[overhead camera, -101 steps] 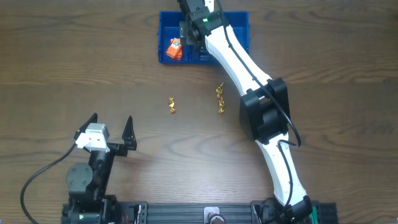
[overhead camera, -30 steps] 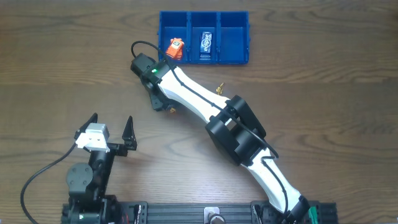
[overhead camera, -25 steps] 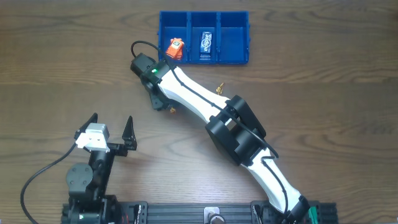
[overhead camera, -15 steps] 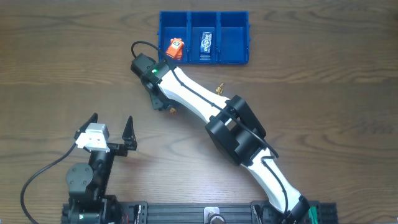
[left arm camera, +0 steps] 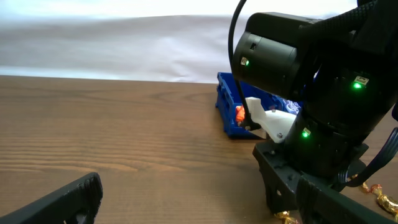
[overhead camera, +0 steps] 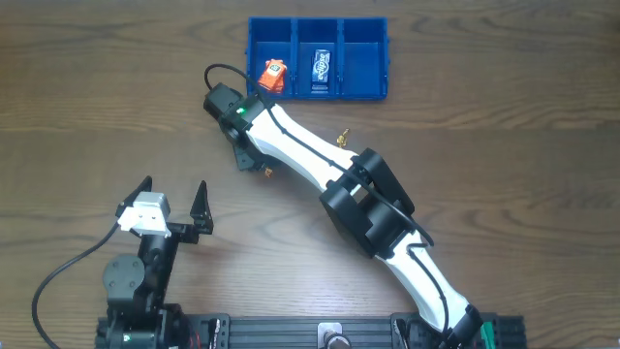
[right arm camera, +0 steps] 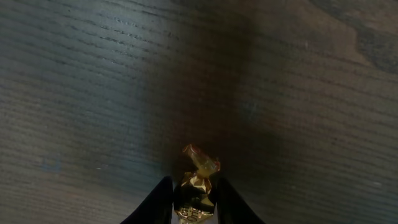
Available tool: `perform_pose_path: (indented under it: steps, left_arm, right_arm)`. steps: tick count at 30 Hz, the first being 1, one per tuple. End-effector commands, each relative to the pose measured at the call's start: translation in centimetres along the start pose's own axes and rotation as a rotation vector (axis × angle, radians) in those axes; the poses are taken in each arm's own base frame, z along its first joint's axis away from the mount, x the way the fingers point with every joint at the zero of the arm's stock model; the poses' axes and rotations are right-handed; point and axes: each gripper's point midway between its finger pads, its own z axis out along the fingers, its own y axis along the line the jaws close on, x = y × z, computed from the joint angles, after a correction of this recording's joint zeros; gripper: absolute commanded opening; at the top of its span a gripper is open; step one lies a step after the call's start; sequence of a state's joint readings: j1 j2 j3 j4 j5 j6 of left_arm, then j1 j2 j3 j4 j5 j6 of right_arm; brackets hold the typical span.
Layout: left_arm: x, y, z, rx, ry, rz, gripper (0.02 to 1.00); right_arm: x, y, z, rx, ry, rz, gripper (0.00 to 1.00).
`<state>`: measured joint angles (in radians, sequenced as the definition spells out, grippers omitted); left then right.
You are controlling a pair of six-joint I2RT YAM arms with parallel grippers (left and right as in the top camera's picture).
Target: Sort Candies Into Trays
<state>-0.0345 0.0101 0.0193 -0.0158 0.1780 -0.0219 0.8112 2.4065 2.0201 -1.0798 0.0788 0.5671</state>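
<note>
My right gripper (overhead camera: 259,167) down on the table
At its tip lies a gold candy (overhead camera: 267,174); the blue tray (overhead camera: 358,95) holds an orange candy (overhead camera: 272,77).

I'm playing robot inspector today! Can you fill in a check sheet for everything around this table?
Surface: wooden table, bare brown wood.
Job's things: blue tray with an orange candy in its left compartment and a blue candy in the middle one; the right one is empty. A loose gold candy lies on the table beside the right arm.
Clutter: nothing seen.
Grippers: right gripper down at the table, part open around the second gold candy; left gripper open, holding nothing, near its base.
Cables: black wrist cable looping off the right arm; black base cable curving from the left arm.
Surroundings: white backdrop beyond the table.
</note>
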Motion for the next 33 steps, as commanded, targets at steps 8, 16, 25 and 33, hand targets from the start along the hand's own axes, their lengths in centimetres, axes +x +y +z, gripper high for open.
perform_pose_path:
  steps: [8,16,25,33]
  left_arm:
    - [1.6,-0.1,0.0,0.013,0.053,0.000,0.998]
    - [1.6,-0.1,0.0,0.013,0.053,0.000,0.998]
    - [1.6,-0.1,0.0,0.013,0.053,0.000,0.998]
    - [1.6,-0.1,0.0,0.013,0.053,0.000,0.998]
  right_arm:
    - [0.3,-0.3,0.8,0.025,0.011,0.002,0.231]
    - [0.4,-0.4,1.1,0.027,0.015,0.002,0.222]
    - [0.4,-0.3,1.1,0.023,0.015,0.006,0.167]
    - [-0.8,0.1,-0.9,0.006,-0.024,0.005,0.145]
